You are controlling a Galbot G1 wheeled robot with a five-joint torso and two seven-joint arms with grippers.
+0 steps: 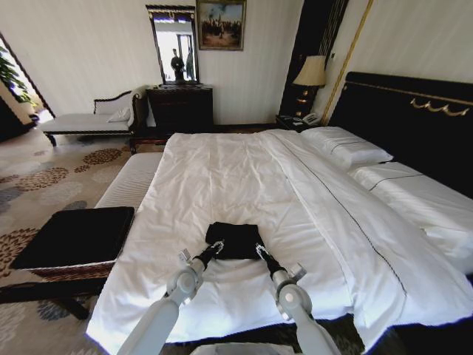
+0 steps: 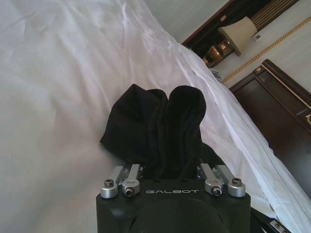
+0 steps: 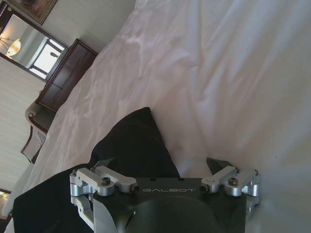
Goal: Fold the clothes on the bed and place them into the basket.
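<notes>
Two tools at near edge of folded black top [image 1: 235,240] on bed [image 1: 222,177]: left tool [image 1: 215,248], right tool [image 1: 261,250]; grip state unclear.

Only legible text: the brand word "GALBOT", in pale capitals on the black housing of the left gripper [image 2: 172,167], just behind its silver linkage brackets. Same word "GALBOT" on the black housing of the right gripper [image 3: 165,167], centred between its two silver brackets. No lettering readable on the folded black top [image 1: 235,240] on the bed.
</notes>
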